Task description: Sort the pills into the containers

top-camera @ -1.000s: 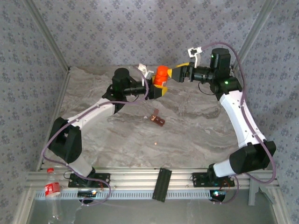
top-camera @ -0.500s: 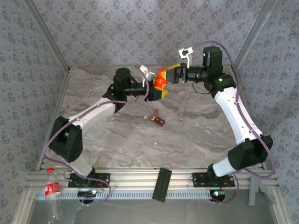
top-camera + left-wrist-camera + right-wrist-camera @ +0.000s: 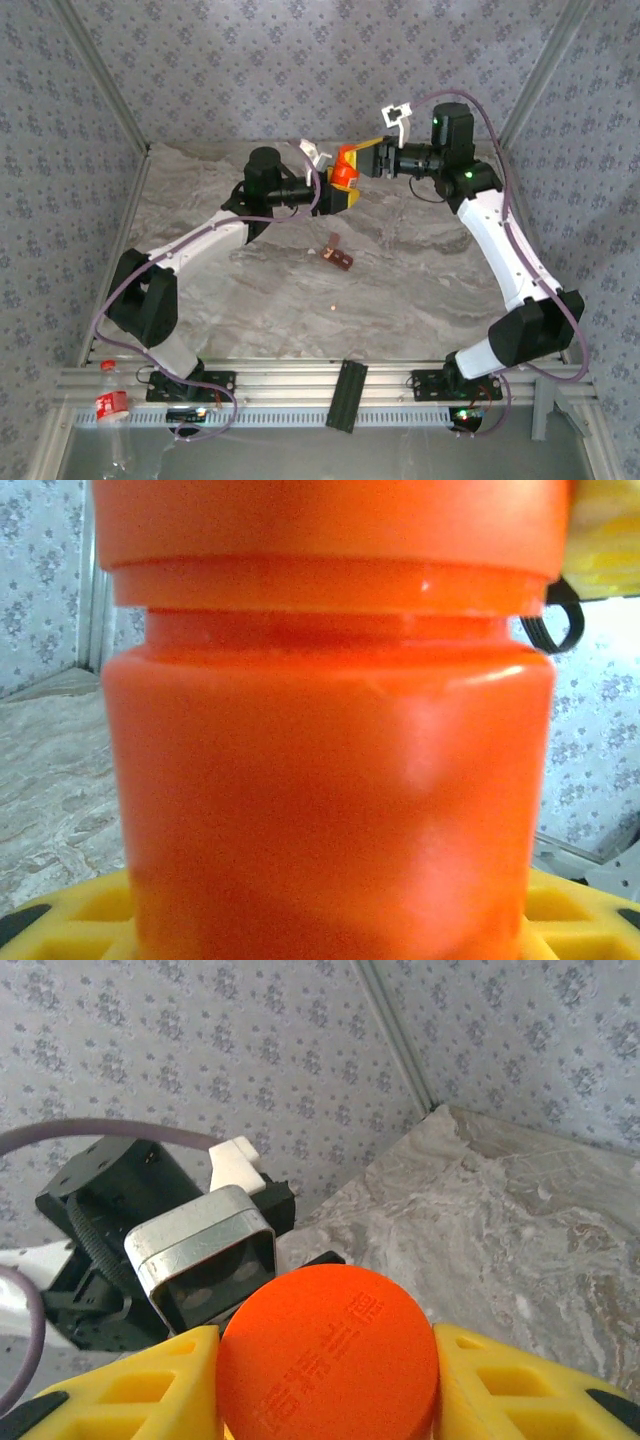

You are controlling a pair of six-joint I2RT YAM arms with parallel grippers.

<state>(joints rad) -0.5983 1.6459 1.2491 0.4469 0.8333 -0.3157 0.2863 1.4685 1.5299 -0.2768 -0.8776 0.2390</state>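
At the far middle of the table [image 3: 420,285], the two arms meet over an orange bottle [image 3: 343,178]. The left gripper [image 3: 338,196] comes in from the left and is clamped on the bottle's body. In the left wrist view, the orange wall [image 3: 330,810] stands right up against the lens, with the yellow fingers [image 3: 75,915] showing at the bottom on either side.

The right gripper [image 3: 360,158] reaches in from the right, a little higher, at the bottle's round orange cap [image 3: 345,154]. In the right wrist view, its yellow fingers [image 3: 130,1390] lie tight against both sides of the cap [image 3: 328,1360], so it is closed on it. Raised lettering shows on the cap's top.

The containers [image 3: 337,257], a small reddish-brown strip of joined boxes, lie on the table well apart from the bottle. They are nearer to the arm bases and about midway between left and right, with neither gripper touching them. One pale pill [image 3: 333,307] sits on the bare marbled surface, nearer still than the strip and apart from it. From here I cannot tell whether anything lies inside the compartments.
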